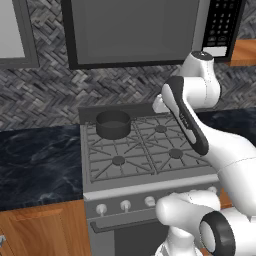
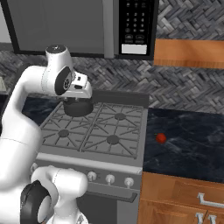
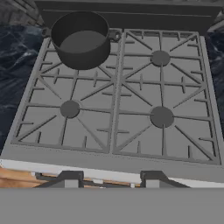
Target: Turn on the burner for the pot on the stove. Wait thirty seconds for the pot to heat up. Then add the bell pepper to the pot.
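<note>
1. On the dark counter right of the stove lies the bell pepper — judged light, smooth, rounded, best pinched across its middle.
2. The pot is seen on the rear-left burner.
3. The gripper fingertips are held apart — nothing gripped.

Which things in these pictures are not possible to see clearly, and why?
- Burner under the pot: covered by the pot in every view.
- Stove knobs: right ones hidden by the arm in the left base view; markings too small.
- Bell pepper: too small for detail.
</note>
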Available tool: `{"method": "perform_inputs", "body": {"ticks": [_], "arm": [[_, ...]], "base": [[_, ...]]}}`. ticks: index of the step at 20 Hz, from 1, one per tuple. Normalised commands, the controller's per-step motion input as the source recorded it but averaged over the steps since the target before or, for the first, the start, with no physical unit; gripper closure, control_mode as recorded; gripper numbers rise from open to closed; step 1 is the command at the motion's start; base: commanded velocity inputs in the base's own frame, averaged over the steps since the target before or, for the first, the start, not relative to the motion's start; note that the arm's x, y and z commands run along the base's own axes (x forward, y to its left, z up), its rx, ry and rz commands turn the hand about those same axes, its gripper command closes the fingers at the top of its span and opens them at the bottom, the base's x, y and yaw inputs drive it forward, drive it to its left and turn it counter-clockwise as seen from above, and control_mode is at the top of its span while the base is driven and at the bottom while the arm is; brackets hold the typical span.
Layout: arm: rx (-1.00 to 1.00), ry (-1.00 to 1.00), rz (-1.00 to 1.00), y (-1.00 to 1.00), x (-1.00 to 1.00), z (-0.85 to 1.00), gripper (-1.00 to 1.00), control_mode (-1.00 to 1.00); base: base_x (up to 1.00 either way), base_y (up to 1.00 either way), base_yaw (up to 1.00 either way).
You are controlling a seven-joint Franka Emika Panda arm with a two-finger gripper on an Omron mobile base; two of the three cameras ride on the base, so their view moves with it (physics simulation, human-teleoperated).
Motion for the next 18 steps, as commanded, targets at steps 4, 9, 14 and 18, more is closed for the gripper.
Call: {"method": "perform_inputs", "body": {"ticks": [4,9,14,18], "arm": [[0.0,-0.08,0.0,0.0,-0.33,-0.01,-1.0,-1.0],[-0.01,0.0,0.0,0.02,-0.52,-0.07,-1.0,-1.0],[-0.01,0.0,0.01,0.16,-0.33,-0.12,-1.0,-1.0],[0.0,0.0,0.02,0.25,-0.17,-0.21,-1.0,-1.0]], "base": [[0.0,0.0,0.0],[0.0,0.0,0.0],[0.0,0.0,0.0],[0.0,0.0,0.0]]}}
